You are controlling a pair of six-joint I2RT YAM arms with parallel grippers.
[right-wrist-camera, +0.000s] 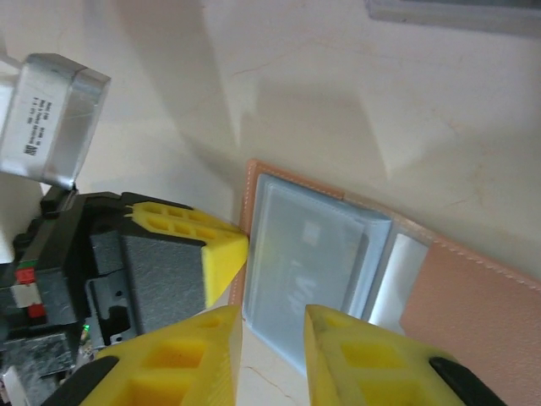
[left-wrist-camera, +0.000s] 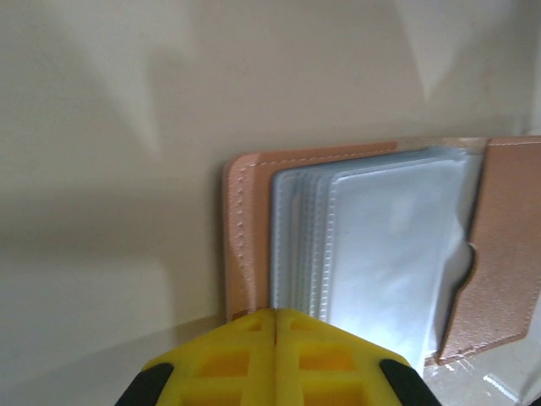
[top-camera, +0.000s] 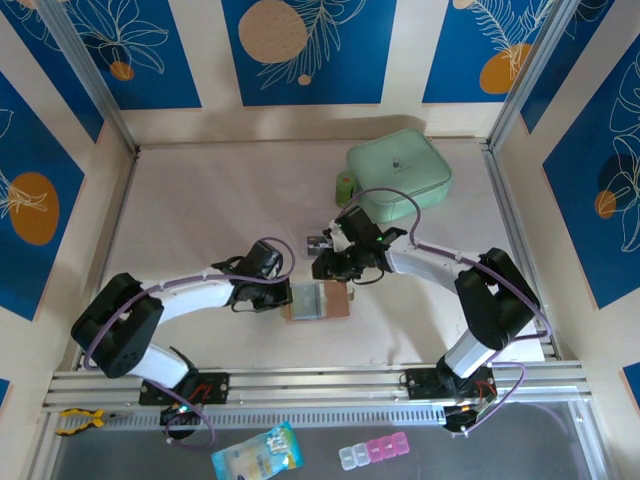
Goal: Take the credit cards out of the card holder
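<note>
Top external: the tan-brown leather-like bifold card holder (top-camera: pixel 318 301) lies spread open on the pale table (top-camera: pixel 200 210), toward the near side, between my two arms. My left gripper (top-camera: pixel 284 298) sits at its left edge and my right gripper (top-camera: pixel 325 270) at its far edge. Bare table runs left. The mint-green rectangular zip pouch (top-camera: pixel 400 178) stands well apart, far right.

Left wrist: my yellow fingers are pressed together with the holder's thin edge most likely between them, tips at its stitched border. Cloudy grey-blue plastic sleeves (left-wrist-camera: pixel 380 254) fan across the inside.

Right wrist: my jaws stand a narrow gap apart, clamping nothing, over the sleeves' corner. The left gripper's fingertip touches the holder's edge. I cannot make out the credit cards through the sleeves.
</note>
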